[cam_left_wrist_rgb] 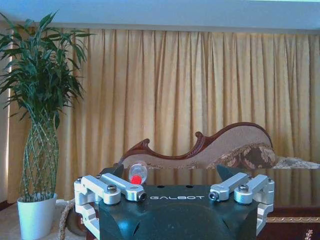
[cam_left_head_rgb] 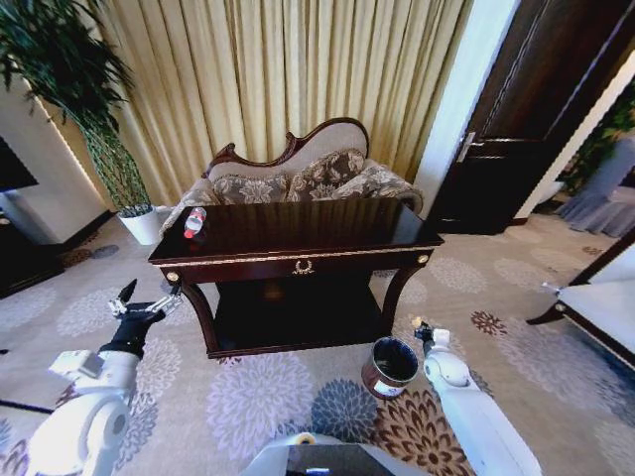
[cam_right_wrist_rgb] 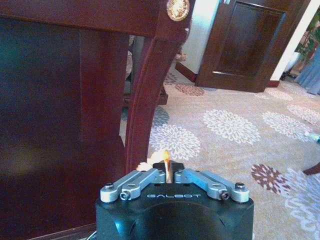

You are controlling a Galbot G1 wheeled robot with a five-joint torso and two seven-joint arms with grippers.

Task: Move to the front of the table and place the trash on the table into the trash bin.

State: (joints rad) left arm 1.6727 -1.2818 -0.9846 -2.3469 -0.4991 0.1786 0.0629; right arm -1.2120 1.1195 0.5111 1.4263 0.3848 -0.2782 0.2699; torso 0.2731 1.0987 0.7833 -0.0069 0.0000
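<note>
The trash on the table point(cam_left_head_rgb: 298, 230) looks to be one bottle point(cam_left_head_rgb: 194, 222) with a red cap, lying near the left end of the glossy top. My right gripper point(cam_left_head_rgb: 421, 329) is down low beside the trash bin point(cam_left_head_rgb: 389, 365), jaws together on a small yellow-orange scrap point(cam_right_wrist_rgb: 166, 159), so I judge that piece nearly binned and the bottle left to do. My left gripper point(cam_left_head_rgb: 141, 301) hangs spread apart off the table's left corner. Flowered carpet point(cam_left_head_rgb: 258, 392), a chaise point(cam_left_head_rgb: 298, 177) and curtains point(cam_left_head_rgb: 288, 69) lie beyond.
</note>
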